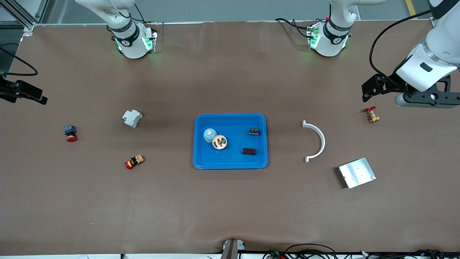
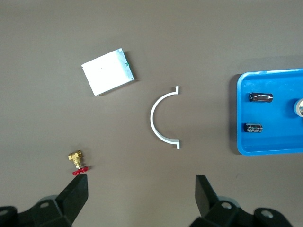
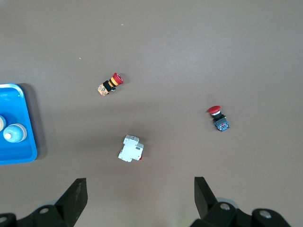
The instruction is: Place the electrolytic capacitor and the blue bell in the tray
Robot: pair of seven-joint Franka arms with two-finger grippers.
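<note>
Both task parts sit in the shallow bright-blue rectangular plastic tray (image 1: 230, 118) at mid-counter. The dark cylindrical electrolytic capacitor (image 1: 249, 151) lies on its side in the tray's corner nearer the front camera, toward the left arm's end. The pale blue dome-shaped bell (image 1: 209, 135) stands toward the tray's right-arm end, touching a tan round disc-shaped part (image 1: 219, 142). A small black ribbed component (image 1: 254, 131) lies farther from the camera than the capacitor, also in the tray.

Left gripper (image 2: 142, 194): fingers spread open, nothing held, hovering over the brown counter (image 1: 230, 201) at the left arm's end, high above a small brass valve with a red handle (image 1: 372, 115). Right gripper (image 3: 140, 194): fingers open and empty, parked at the counter's right-arm end.

Loose on the counter toward the left arm's end: white plastic half-ring bracket (image 1: 316, 141), flat silver metal plate (image 1: 357, 173). Toward the right arm's end: white boxy circuit breaker (image 1: 132, 118), red mushroom pushbutton with a blue-black body (image 1: 70, 133), red-capped button with an orange-yellow body (image 1: 134, 162).
</note>
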